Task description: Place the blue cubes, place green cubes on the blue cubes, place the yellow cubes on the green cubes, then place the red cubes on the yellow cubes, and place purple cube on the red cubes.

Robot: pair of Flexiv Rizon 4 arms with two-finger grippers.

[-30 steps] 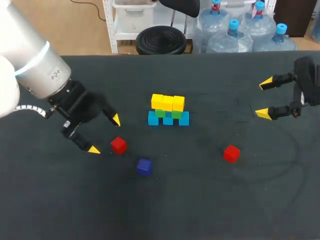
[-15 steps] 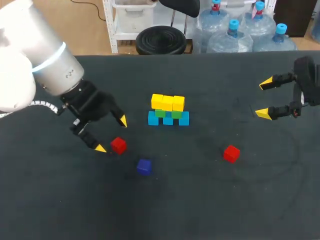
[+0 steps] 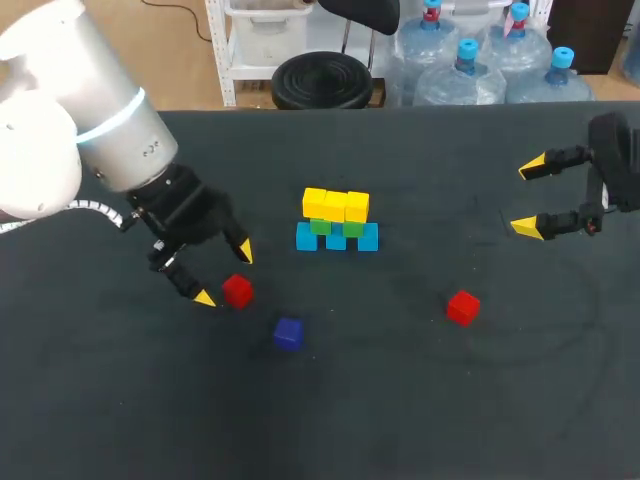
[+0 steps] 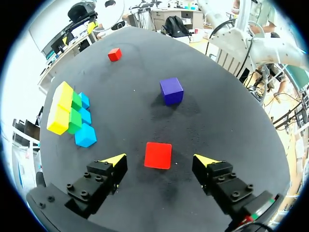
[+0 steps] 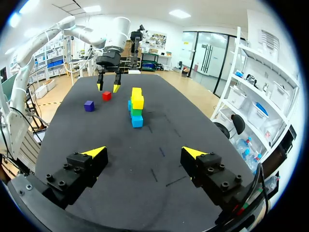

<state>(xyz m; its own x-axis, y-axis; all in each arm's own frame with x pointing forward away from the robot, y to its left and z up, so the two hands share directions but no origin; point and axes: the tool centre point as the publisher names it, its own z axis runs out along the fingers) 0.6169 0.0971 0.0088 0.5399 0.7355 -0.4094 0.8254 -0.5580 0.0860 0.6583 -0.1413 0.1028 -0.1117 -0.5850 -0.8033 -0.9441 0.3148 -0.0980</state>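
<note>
Closing on the near red cube [image 3: 237, 291] since a second ago, my left pincer [image 3: 224, 274] has its fingers apart, the cube between them untouched. Right pincer [image 3: 526, 197] apart, unmoved, at 3 o'clock. Second red cube [image 3: 462, 307] lies at 4 o'clock of the stack [image 3: 345, 228]: three blue cubes [image 3: 336, 240], two green cubes [image 3: 320, 227], three yellow cubes [image 3: 335, 205]. One purple cube [image 3: 288, 333] lies at 5 o'clock of the near red cube.

I see a dark bench [image 3: 420, 400]: blue cubes [image 3: 336, 240] in a row mid-bench, left red cube [image 3: 237, 291], right red cube [image 3: 462, 307], purple cube [image 3: 288, 333] near the left one.
</note>
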